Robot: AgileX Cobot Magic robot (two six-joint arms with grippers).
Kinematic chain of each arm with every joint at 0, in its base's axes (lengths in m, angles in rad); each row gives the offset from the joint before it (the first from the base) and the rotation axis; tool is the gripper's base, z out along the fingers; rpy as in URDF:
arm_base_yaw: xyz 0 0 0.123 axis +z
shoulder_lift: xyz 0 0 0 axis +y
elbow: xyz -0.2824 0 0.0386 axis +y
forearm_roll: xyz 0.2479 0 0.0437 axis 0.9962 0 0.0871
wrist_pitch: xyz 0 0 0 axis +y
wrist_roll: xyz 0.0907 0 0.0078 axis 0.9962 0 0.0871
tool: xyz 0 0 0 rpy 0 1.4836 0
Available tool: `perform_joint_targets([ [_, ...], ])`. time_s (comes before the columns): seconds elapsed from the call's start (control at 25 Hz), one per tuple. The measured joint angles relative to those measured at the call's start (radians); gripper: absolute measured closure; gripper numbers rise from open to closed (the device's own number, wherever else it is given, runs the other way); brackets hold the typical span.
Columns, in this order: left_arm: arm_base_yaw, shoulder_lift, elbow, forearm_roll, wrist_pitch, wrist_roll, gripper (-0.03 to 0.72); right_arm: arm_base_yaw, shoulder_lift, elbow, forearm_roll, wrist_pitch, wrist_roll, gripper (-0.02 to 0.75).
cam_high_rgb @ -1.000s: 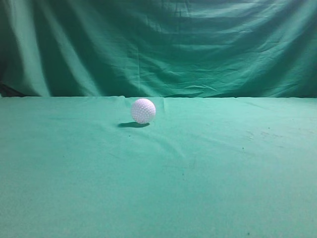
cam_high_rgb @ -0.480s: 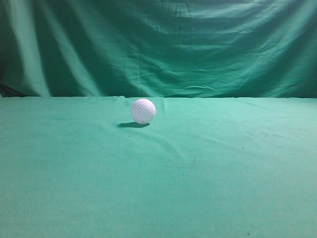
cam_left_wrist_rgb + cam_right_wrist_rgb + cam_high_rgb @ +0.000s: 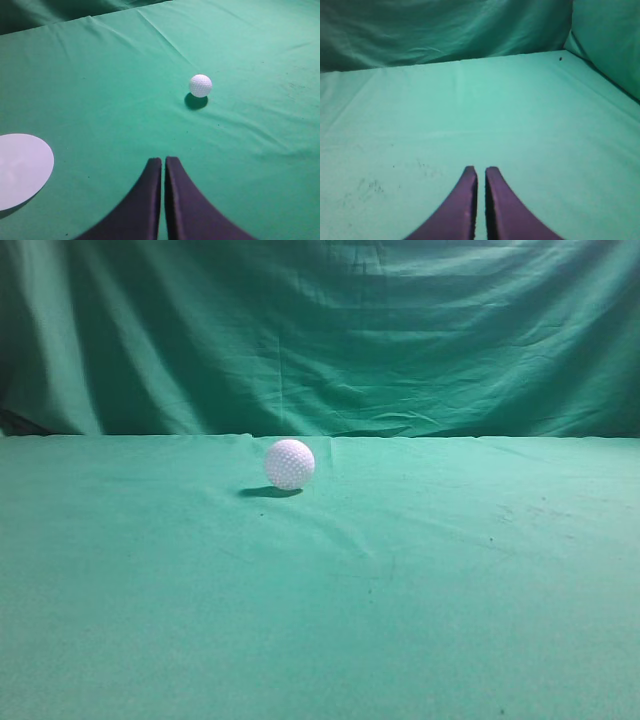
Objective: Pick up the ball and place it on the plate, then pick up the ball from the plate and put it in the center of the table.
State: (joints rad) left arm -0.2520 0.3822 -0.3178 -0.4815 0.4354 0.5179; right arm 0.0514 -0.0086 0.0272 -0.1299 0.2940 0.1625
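Note:
The white dimpled golf ball (image 3: 289, 463) rests on the green cloth table (image 3: 420, 580), left of middle and toward the back. It also shows in the left wrist view (image 3: 200, 85), ahead and to the right of my left gripper (image 3: 163, 160), which is shut and empty above the cloth. A white plate (image 3: 20, 167) lies at the left edge of that view, empty. My right gripper (image 3: 480, 170) is shut and empty over bare cloth; no ball or plate shows in its view. Neither gripper appears in the exterior view.
A draped green backdrop curtain (image 3: 330, 330) hangs behind the table. Dark specks mark the cloth at the right (image 3: 491, 538). In the right wrist view the table's far right edge (image 3: 600, 75) meets more green cloth.

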Motion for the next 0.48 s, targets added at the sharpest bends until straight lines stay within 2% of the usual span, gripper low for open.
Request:
perform_joint_targets([
  [0.2, 0.0, 0.0, 0.0, 0.0, 0.0, 0.0, 0.688, 0.0, 0.0, 0.0, 0.0, 0.074, 0.0, 0.691],
  [0.48, 0.0, 0.0, 0.0, 0.0, 0.0, 0.0, 0.688, 0.0, 0.0, 0.0, 0.0, 0.083, 0.0, 0.691],
])
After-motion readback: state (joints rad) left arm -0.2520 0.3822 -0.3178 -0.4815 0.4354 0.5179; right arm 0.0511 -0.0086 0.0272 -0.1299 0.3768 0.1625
